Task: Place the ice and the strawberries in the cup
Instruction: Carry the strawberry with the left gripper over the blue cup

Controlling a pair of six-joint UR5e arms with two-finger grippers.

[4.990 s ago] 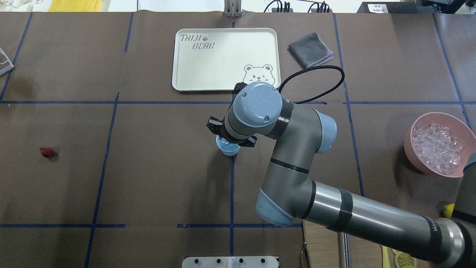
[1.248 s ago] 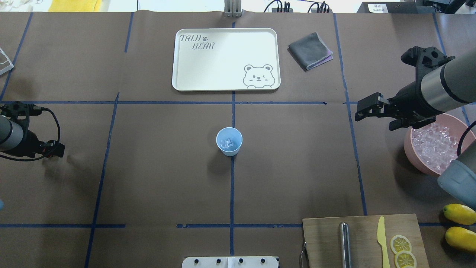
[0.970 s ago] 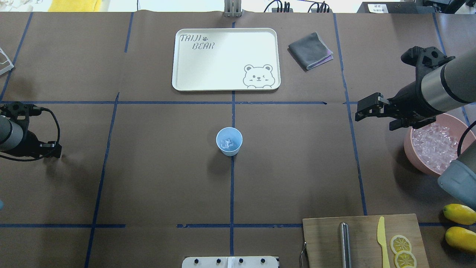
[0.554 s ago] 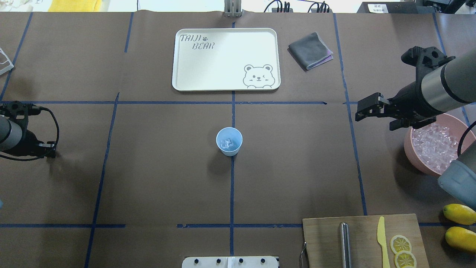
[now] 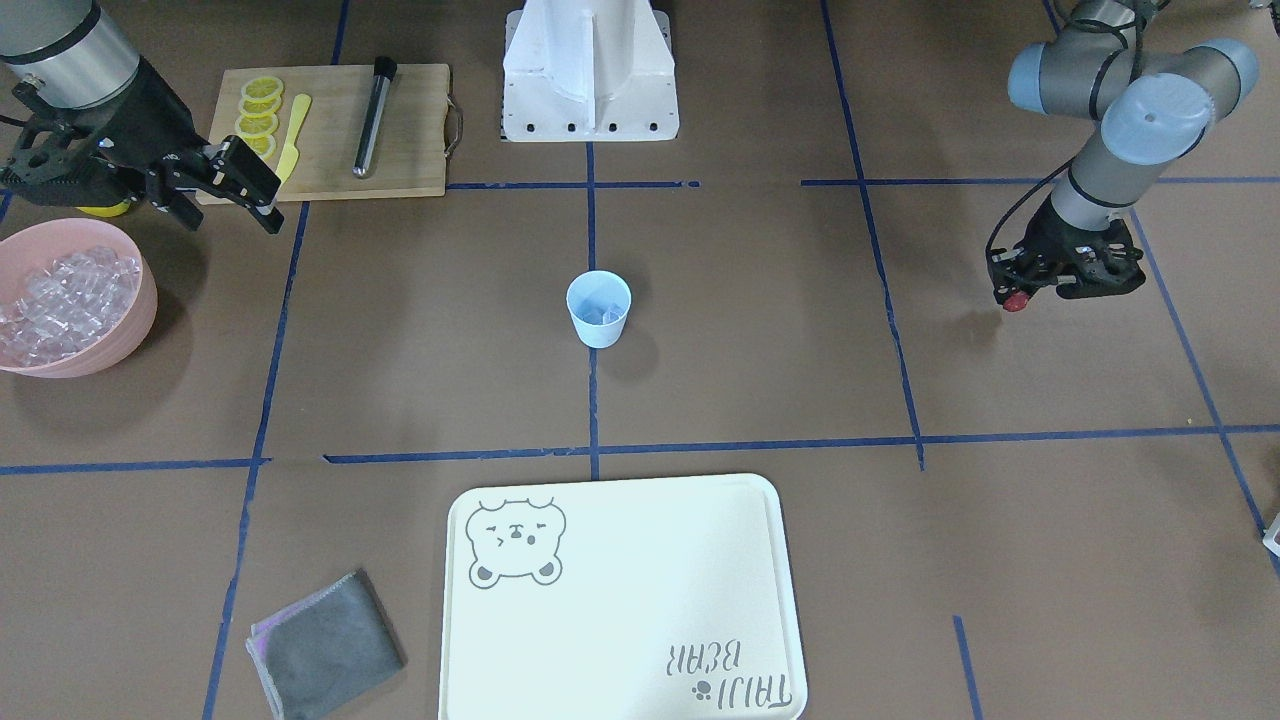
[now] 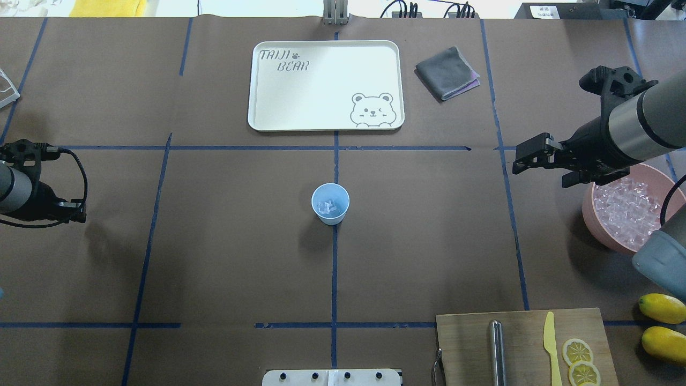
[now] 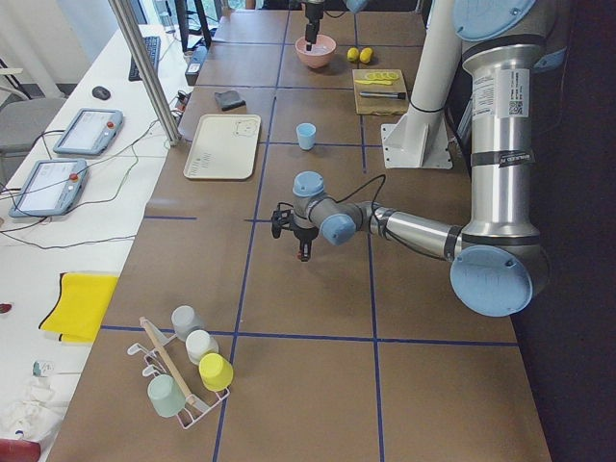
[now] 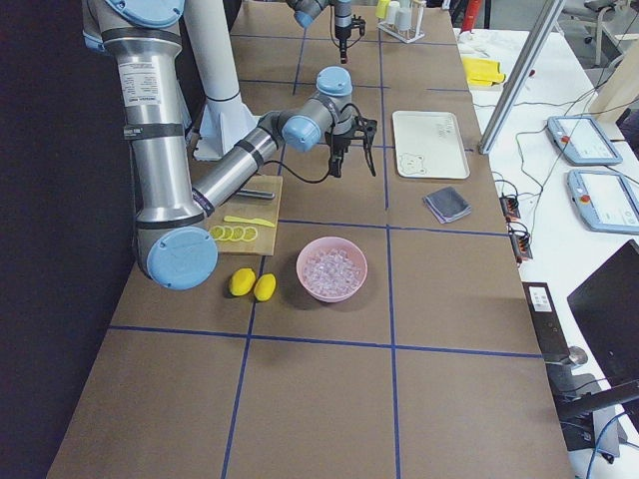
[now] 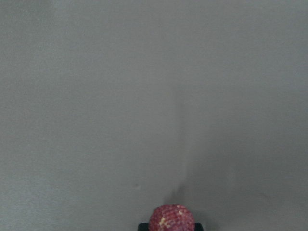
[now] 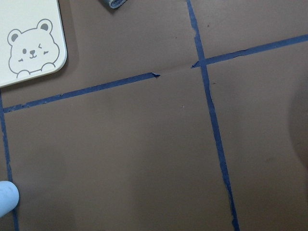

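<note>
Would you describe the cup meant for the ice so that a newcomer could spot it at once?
From the cream bear-print tray, follow the blue tape line toward the robot: the cup stands on it near the table's centre. It is small, pale blue and handle-free, holding a few ice cubes, unlike the far larger pink bowl at the robot's right.

The small dark-red strawberry (image 9: pixel 171 218) is sliced off by the left wrist view's bottom edge, its stub out of sight. From overhead the left gripper (image 6: pixel 79 211) covers it. The large pink bowl (image 5: pixel 118 342) runs off the front view's edge.
</note>
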